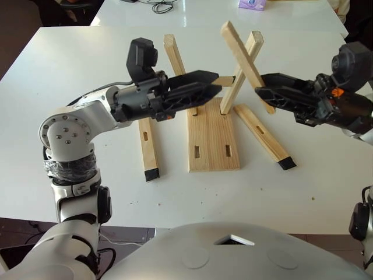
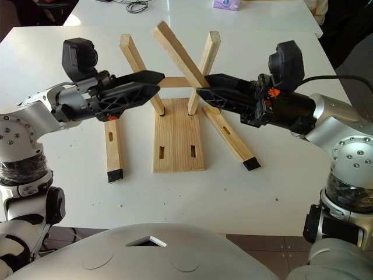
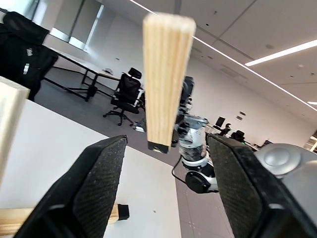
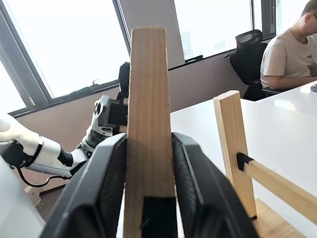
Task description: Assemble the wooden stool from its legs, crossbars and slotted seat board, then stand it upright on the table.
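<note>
The board lies flat in the middle of the white table, with the two slots at its near end uncovered. At its far end two legs stand leaning apart in a V, a left upright and a right upright, joined by a crossbar. Their feet sit in slots.

The right gripper is clamped on a raised loose crossbar, with both pads flat against the wood. That loose crossbar slants up toward the far left and crosses in front of the right upright.

The left gripper points right from the left side. Its fingers are partly open with nothing in them, and the tips are just beside the crossbar.

Two more legs lie on the table, each with a black foot at its near end. The left loose leg lies alongside the board. The right loose leg angles away to the near right.
</note>
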Available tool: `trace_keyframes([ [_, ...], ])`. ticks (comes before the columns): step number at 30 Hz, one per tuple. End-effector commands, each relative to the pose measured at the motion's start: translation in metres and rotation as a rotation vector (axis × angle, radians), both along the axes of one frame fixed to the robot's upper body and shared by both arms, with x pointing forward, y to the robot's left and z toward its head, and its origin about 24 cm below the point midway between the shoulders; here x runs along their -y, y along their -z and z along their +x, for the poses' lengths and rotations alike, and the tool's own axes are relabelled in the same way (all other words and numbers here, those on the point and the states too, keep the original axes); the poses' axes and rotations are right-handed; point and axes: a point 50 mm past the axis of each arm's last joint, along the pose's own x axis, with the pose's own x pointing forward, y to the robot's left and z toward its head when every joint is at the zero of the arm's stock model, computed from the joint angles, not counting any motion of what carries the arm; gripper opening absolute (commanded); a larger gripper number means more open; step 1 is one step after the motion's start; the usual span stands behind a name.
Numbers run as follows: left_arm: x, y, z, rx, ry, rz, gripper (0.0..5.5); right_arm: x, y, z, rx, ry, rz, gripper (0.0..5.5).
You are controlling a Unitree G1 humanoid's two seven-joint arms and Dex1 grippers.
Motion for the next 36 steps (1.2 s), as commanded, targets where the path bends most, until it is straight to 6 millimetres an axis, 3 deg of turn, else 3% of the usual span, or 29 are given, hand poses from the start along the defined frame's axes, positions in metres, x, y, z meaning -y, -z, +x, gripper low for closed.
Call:
trace_keyframes([
  [1, 0.005, 0.002, -0.002, 0.012, 0.021, 0.017, 3.02, -0.007, -0.007, 0.000, 0.010, -0.041, 0.011, 1.31],
  [19, 0.018, -0.002, 0.002, 0.054, 0.010, 0.035, 3.02, -0.027, 0.023, -0.010, -0.061, -0.100, -0.095, 1.31],
  [28, 0.018, 0.000, -0.001, 0.072, 0.025, 0.046, 3.02, -0.026, 0.020, -0.008, -0.046, -0.105, -0.104, 1.31],
  [36, 0.018, -0.002, -0.006, 0.072, 0.072, 0.012, 1.92, -0.027, 0.019, -0.009, -0.052, -0.128, -0.112, 1.31],
])
